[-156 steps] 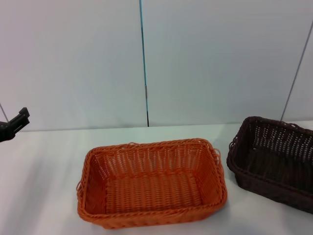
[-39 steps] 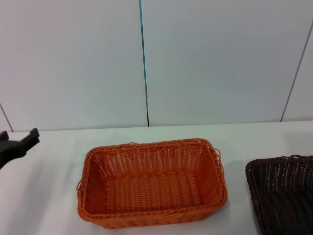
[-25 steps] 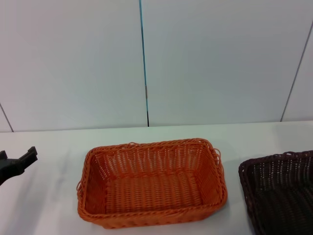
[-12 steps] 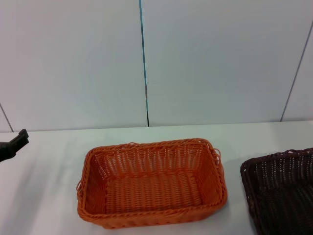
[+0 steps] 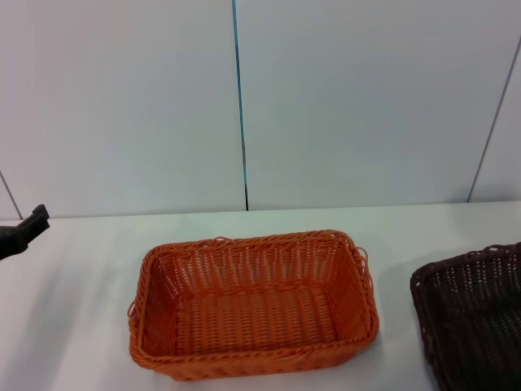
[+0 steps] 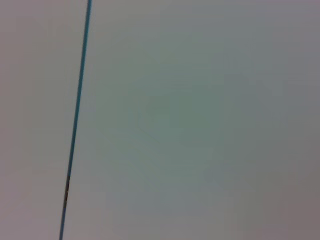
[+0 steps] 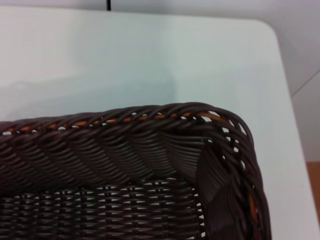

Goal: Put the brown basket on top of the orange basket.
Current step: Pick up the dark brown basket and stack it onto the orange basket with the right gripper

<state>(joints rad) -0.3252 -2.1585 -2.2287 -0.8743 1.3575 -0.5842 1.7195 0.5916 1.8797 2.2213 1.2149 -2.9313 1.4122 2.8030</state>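
Observation:
The orange basket (image 5: 252, 305) sits empty on the white table, in the middle of the head view. The brown basket (image 5: 476, 318) is at the right edge of that view, cut off by the frame, a gap apart from the orange one. The right wrist view looks closely down on one rounded corner of the brown basket (image 7: 125, 150), above the table top. No right gripper fingers show in any view. A black part of my left gripper (image 5: 23, 228) pokes in at the far left, well away from both baskets.
The white table (image 5: 73, 326) runs up to a pale wall with a thin blue seam (image 5: 238, 106). The table's rounded corner and edge (image 7: 272, 35) lie just beyond the brown basket in the right wrist view. The left wrist view shows only wall.
The brown basket has come down from its higher, farther position and, in the last half second, shifted slightly right. The left gripper has come down a little at the left edge.

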